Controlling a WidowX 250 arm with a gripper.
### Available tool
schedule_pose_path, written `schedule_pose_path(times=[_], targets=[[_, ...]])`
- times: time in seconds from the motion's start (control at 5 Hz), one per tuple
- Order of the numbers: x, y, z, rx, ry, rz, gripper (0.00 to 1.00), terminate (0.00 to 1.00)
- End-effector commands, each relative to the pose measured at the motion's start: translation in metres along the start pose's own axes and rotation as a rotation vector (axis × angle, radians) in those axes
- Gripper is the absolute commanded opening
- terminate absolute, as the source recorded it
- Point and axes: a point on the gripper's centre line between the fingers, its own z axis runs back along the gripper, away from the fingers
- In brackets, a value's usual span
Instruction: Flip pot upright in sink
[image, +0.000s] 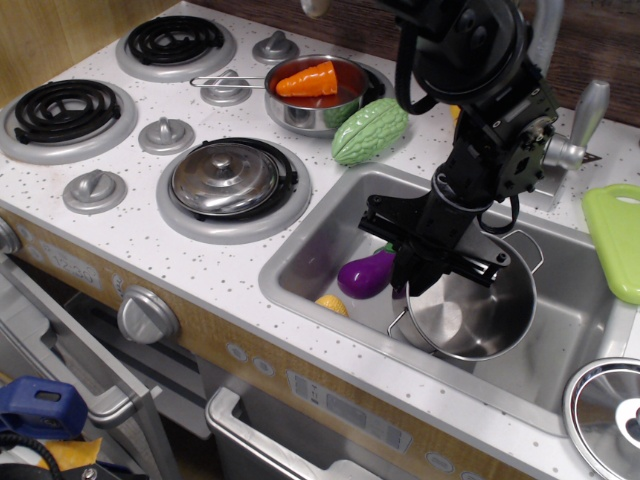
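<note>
The shiny steel pot (470, 312) sits in the grey sink (322, 240), right of centre, tilted with its open mouth facing up and toward the camera. Both wire loop handles show. My gripper (418, 272) reaches down from the black arm and is shut on the pot's near-left rim. A purple toy eggplant (362, 273) lies just left of the pot, close to the gripper.
A small yellow toy (332, 303) lies at the sink's front wall. On the counter are a green gourd (370, 130), a pan holding a carrot (318, 92), and a lidded burner (225, 178). A green board (615, 240) and a steel lid (610, 405) lie at the right.
</note>
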Motion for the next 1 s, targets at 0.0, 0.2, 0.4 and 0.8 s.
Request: schedule_pose_path(times=[0.0,0.2,0.4,0.8], targets=[[0.0090,0.0043,0.0145,-0.043,-0.040,-0.006,0.00,0.00],[0.0120,0.0032,0.0145,-0.027,-0.044,-0.021,1.00,0.00],[0.0120,0.0032,0.0145,-0.027,-0.044,-0.021,1.00,0.00],[0.0120,0.0032,0.0145,-0.027,-0.044,-0.021,1.00,1.00]])
